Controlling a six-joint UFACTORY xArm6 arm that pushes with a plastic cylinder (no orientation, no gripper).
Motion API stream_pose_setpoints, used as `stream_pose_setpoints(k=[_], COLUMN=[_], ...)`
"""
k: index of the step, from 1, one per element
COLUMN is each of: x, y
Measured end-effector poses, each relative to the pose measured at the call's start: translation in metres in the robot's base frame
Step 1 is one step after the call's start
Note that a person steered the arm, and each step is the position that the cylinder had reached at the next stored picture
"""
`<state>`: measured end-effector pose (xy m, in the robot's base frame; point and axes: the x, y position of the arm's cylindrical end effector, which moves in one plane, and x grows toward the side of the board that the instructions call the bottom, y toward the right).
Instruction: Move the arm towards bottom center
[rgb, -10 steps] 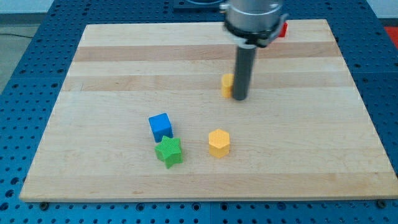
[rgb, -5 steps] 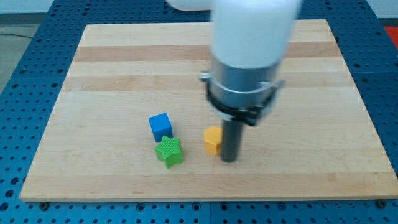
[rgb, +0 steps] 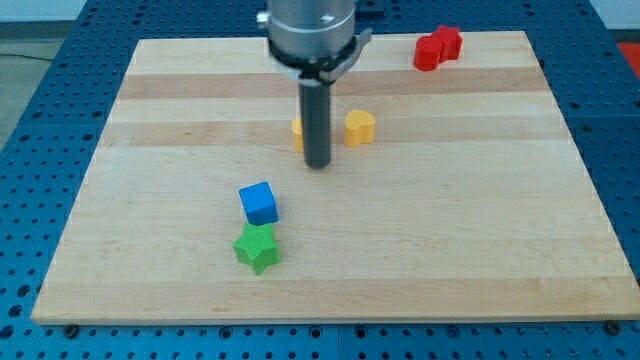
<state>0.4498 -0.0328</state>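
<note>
My tip rests on the wooden board, a little above the board's middle. A yellow block sits right behind the rod at its left side, partly hidden by it. A second yellow block sits just to the rod's right. A blue cube lies below and to the left of the tip. A green star block sits just below the blue cube, touching or nearly touching it.
A red block sits near the board's top right edge. The board lies on a blue perforated table.
The rod has moved from the lower middle back up and to the left. A yellow block that lay near the green star now sits up by the rod. The green star has shifted slightly down-left.
</note>
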Motion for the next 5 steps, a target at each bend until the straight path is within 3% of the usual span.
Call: stream_pose_setpoints(k=[1,2,3,4,5], x=[-0.009,-0.065,-0.008,0.063,0.157], y=[-0.061,-0.027,-0.027,0.05,-0.005])
